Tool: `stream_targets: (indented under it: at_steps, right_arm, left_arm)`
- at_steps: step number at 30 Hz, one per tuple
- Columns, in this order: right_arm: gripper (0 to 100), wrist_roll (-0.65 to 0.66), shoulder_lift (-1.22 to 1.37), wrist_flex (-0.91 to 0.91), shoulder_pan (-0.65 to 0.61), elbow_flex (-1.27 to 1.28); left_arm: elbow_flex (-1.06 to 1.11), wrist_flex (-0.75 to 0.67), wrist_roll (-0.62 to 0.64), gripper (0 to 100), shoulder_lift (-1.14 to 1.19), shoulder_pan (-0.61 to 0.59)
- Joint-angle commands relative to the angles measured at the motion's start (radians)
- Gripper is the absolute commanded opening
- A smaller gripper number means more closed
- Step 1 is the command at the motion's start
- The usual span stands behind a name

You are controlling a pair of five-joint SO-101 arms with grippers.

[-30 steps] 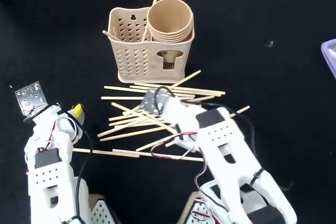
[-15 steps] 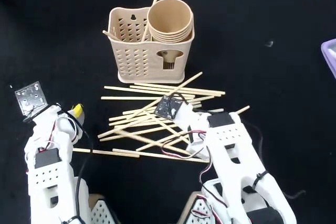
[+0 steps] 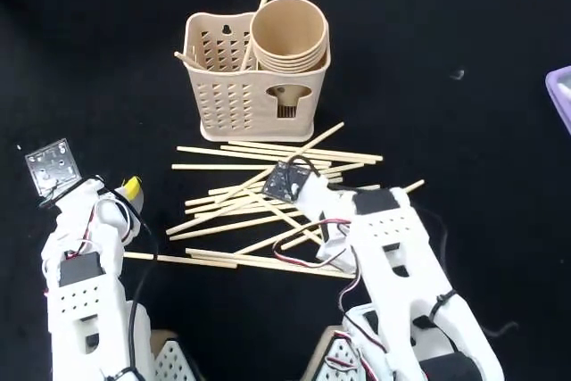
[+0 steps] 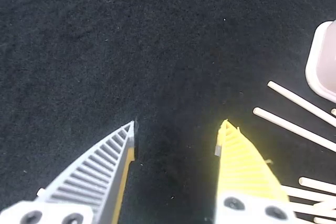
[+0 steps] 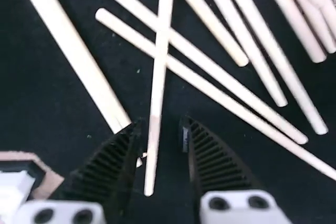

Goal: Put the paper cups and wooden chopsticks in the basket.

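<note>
Right wrist view: my right gripper (image 5: 160,125) straddles one chopstick (image 5: 159,61) — fingers narrowly apart, not yet pinching it, its long axis running straight out between them. The high view alone places it in the scattered pile (image 3: 241,207) just in front of the basket (image 3: 234,100), cups (image 3: 287,28) inside. My left gripper (image 4: 178,127), fingers wide, hangs farther from the basket — the right is nearer.

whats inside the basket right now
A stack of paper cups fills one compartment of the basket; at least two wooden chopsticks lean in the other. Its floor and the lower cups are hidden.
</note>
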Motion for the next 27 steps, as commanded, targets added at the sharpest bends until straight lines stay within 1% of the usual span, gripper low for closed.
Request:
stream_targets:
  at_steps: [1, 6, 9, 14, 18, 25, 27]
  right_arm:
    - [11.4, 0.009, -0.047, 0.029, -0.095, -0.025]
    - [11.4, 0.005, -0.084, 0.021, -0.308, 0.050]
    - [11.6, 0.003, -0.113, 0.003, -0.370, 0.093]
    - [11.6, 0.008, -0.120, -0.103, -0.333, 0.177]
    - [11.6, 0.009, -0.120, -0.163, -0.333, 0.232]
    - [11.3, 0.009, -0.125, -0.176, -0.330, 0.239]
    - [9.7, 0.009, -0.127, -0.176, -0.330, 0.237]
  left_arm:
    - [-0.030, -0.020, -0.002, 25, -0.012, -0.005]
    - [-0.030, -0.020, -0.002, 25, -0.012, -0.005]
    - [-0.030, -0.020, -0.002, 25, -0.012, -0.005]
    - [-0.030, -0.020, -0.002, 25, -0.012, -0.005]
    - [-0.030, -0.020, -0.002, 25, -0.012, -0.005]
    - [-0.030, -0.020, -0.002, 25, -0.012, -0.005]
    - [-0.030, -0.020, -0.002, 25, -0.012, -0.005]
